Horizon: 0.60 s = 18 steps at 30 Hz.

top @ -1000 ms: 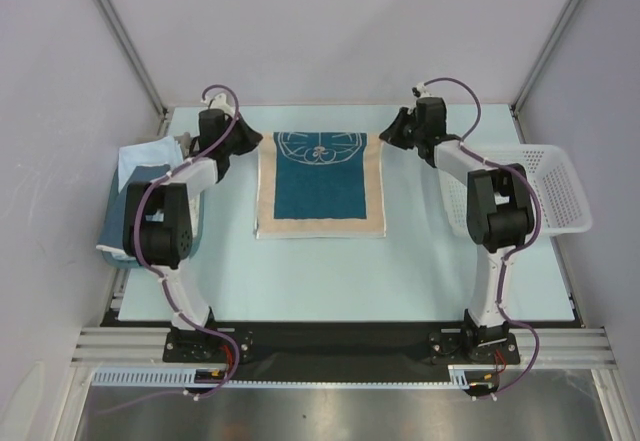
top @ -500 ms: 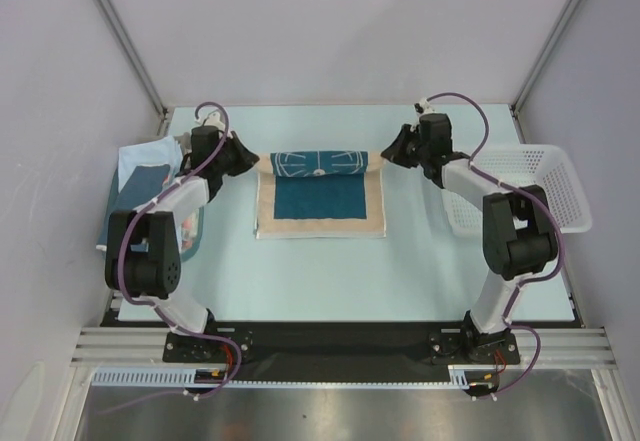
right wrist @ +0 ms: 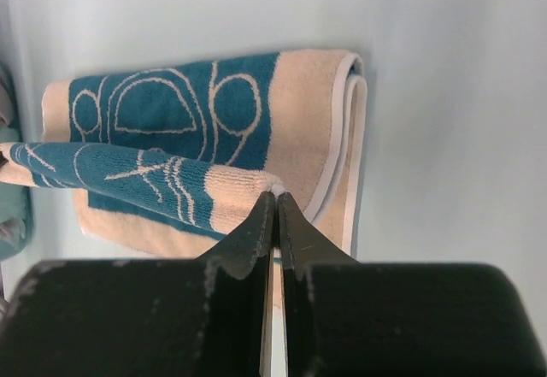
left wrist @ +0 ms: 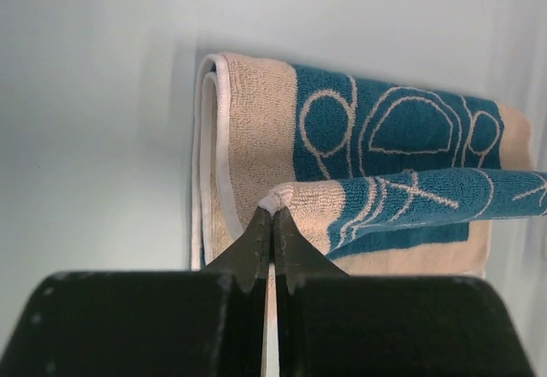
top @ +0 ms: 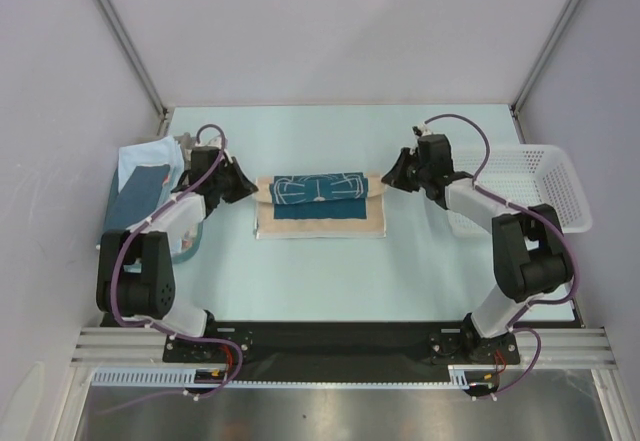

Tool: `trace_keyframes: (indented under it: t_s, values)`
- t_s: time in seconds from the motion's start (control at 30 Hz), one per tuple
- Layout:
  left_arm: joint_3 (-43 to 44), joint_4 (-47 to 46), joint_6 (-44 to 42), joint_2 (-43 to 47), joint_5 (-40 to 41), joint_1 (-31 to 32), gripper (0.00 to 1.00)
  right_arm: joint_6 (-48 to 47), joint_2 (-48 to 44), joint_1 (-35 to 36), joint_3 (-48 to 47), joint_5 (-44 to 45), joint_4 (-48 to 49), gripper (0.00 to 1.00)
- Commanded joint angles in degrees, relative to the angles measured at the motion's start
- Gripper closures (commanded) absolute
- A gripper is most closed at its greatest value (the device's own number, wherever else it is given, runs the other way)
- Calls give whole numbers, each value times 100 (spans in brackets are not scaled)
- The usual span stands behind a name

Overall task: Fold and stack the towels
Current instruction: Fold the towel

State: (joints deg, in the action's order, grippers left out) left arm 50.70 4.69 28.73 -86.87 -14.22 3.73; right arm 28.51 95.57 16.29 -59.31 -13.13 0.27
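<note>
A dark teal towel (top: 320, 201) with white line drawing and tan ends lies in the middle of the table, its far edge lifted and carried over the near part. My left gripper (top: 252, 187) is shut on the towel's far left corner (left wrist: 278, 197). My right gripper (top: 385, 180) is shut on the far right corner (right wrist: 272, 187). Both hold the lifted edge a little above the lower layer (left wrist: 256, 129), which also shows in the right wrist view (right wrist: 308, 120). More towels (top: 140, 176), light blue and blue, lie in a heap at the left.
A white mesh basket (top: 560, 196) stands at the right edge. A shallow teal tray (top: 190, 241) sits under the heap at the left. The pale table (top: 330, 271) is bounded by frame posts at the far corners.
Both grippers have moved toward me with the towel's far edge, folding it over the near part. The arms' elbows have swung outward and nearer.
</note>
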Motion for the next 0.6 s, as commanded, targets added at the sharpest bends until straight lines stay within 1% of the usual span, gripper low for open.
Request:
trace_keyframes:
  t_s: [0.0,0.07,0.17,0.57]
  values:
    - [-138,190,80,372,-37,32,100,23,-407,5,226,152,-1,100]
    - [-192,226,54,443,-46,75,100,14,-548,32,358,179,-1,100]
    - [-323,260,45,539,-64,93,100,-30,-697,76,473,232,-247,100]
    - [-552,428,-61,873,-99,102,100,-118,-1031,207,868,249,-238,100]
